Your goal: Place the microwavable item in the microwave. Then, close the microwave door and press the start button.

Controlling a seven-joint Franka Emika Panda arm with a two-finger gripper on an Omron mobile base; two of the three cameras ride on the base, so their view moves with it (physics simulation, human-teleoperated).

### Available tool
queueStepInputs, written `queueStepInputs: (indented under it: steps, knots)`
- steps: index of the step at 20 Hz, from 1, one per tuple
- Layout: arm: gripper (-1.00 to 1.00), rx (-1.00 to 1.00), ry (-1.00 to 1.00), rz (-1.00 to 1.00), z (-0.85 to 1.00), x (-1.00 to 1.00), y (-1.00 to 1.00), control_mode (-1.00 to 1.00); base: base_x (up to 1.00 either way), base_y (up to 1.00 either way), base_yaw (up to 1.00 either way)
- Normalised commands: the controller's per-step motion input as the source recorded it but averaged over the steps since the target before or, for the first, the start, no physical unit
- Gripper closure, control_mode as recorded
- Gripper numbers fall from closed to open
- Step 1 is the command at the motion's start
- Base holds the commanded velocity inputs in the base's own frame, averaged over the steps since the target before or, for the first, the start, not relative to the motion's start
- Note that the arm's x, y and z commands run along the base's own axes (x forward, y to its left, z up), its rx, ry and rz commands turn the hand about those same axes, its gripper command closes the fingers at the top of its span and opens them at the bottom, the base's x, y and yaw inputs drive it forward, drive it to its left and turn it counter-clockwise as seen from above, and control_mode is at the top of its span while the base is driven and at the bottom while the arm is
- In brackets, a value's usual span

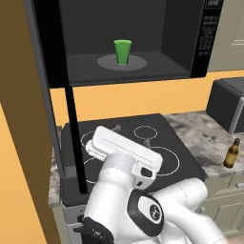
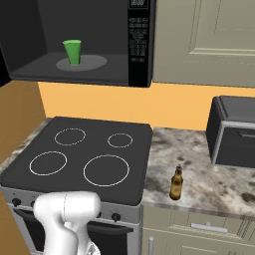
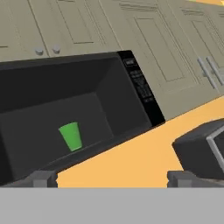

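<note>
The green cup [image 1: 122, 51] [image 2: 72, 52] [image 3: 71, 136] stands upright on the grey turntable plate [image 1: 139, 63] inside the black microwave [image 1: 181, 38] [image 2: 114, 30] [image 3: 118, 96]. Along the microwave's right edge runs the keypad strip [image 1: 208, 33] [image 2: 138, 40] [image 3: 142, 87]. The microwave door [image 1: 46, 47] hangs open at the left, seen edge-on, and its thin bar handle [image 1: 76, 143] reaches down in front of the stove. My gripper [image 1: 131, 135] [image 3: 111, 178] is open and empty. It hovers in front of the stove, below and in front of the microwave opening, well apart from the cup.
A black cooktop [image 1: 157, 126] [image 2: 79, 149] with ring burners lies under the microwave. A brown bottle [image 1: 232, 153] [image 2: 176, 183] stands on the marble counter to its right, near the front edge. A dark grey toaster oven [image 1: 228, 105] [image 2: 234, 132] [image 3: 201, 148] sits at the back right.
</note>
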Motion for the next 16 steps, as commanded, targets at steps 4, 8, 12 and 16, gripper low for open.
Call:
queueStepInputs:
  steps: [4,8,12,16]
  knots:
    - [-1.00,-0.10,-0.45,0.00,-0.44,-0.14,-0.16,-1.00,0.00,0.00,0.00]
    - [-1.00,-0.08,-0.31,0.00,-0.82,-0.21,-0.06,-1.00,0.00,0.00,0.00]
    - [-1.00,-0.04,-0.25,0.00,-0.72,-0.63,0.02,-1.00,0.00,0.00,0.00]
    - [-1.00,0.00,-0.20,0.05,-0.44,-0.81,0.34,-1.00,0.00,0.00,0.00]
